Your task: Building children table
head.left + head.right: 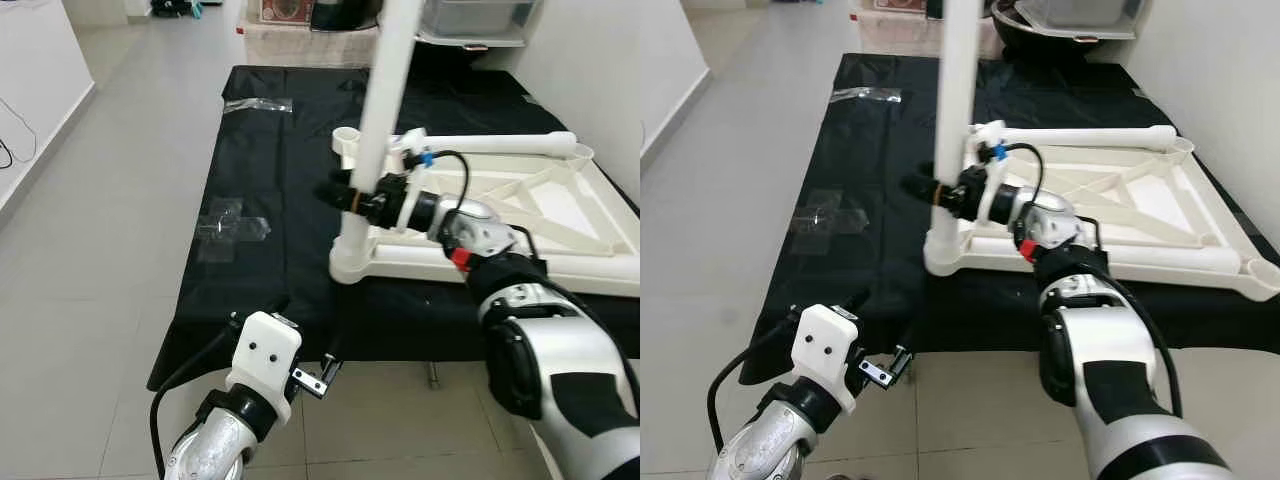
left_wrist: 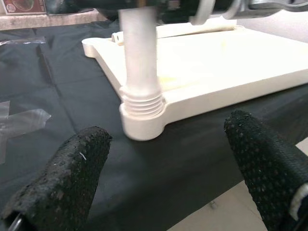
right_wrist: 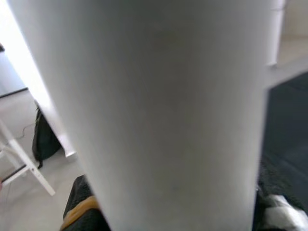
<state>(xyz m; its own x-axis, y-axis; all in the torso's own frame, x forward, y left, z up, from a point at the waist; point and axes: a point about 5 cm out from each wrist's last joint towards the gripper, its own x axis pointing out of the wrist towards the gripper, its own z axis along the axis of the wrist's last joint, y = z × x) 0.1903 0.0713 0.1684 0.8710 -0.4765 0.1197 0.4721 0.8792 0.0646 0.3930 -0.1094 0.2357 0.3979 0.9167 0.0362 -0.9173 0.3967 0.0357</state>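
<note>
Right gripper jaws clamp the upright white leg low, above the upside-down tabletop corner socket on the black mat; stiff, light, slick plastic; left gripper jaws wide.

Black sheet spread over a table on a grey tiled floor

Two patches of clear tape are stuck on the sheet: a crumpled one near its left edge, a flatter one toward the far left corner. Beyond the sheet's far end sit a pale box, a dark round object and a clear plastic bin. A white wall runs along the right.
</note>
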